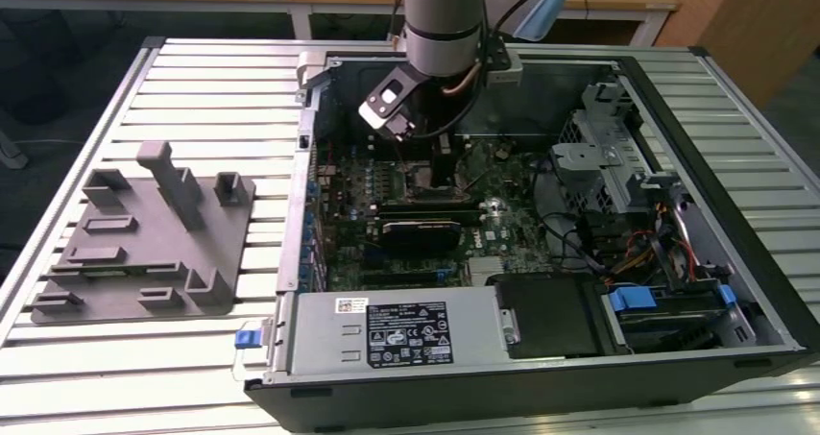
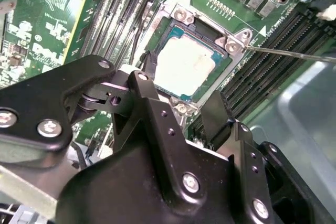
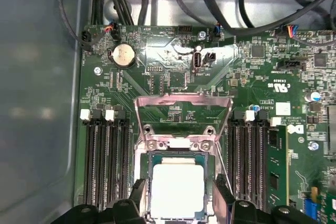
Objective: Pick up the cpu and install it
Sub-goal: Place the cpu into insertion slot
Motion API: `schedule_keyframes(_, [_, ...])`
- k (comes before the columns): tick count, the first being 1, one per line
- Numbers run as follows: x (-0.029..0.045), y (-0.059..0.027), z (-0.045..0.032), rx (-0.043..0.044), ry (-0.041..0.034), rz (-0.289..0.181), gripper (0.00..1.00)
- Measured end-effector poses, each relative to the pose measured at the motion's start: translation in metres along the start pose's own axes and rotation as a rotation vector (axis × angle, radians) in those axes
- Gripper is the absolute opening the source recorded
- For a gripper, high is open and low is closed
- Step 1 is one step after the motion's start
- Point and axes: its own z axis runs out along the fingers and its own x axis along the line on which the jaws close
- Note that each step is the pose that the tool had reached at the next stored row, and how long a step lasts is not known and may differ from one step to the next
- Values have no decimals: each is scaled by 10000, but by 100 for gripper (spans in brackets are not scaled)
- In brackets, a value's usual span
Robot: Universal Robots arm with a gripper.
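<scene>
I see gripper (image 2: 181, 85) jaws spread wide, holding nothing. The cpu (image 2: 185, 66) lies flat in the socket (image 2: 181, 11), straight below, centred between them.

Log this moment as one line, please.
tool: open, straddling cpu | cpu: lying in socket | load plate: flipped open

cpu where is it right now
In the first wrist view the cpu lies in the metal-framed socket on the motherboard, between the two banks of memory slots, flanked by the open gripper.
</scene>
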Motion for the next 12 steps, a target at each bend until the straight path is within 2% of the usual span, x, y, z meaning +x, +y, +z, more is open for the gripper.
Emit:
schedule_keyframes(8, [0, 0, -6, 0, 1, 1, 60])
schedule_keyframes(9, [0, 0, -6, 0, 0, 1, 53])
schedule_keyframes(10, [0, 0, -6, 0, 0, 1, 53])
schedule_keyframes(12, [0, 0, -6, 0, 0, 1, 42])
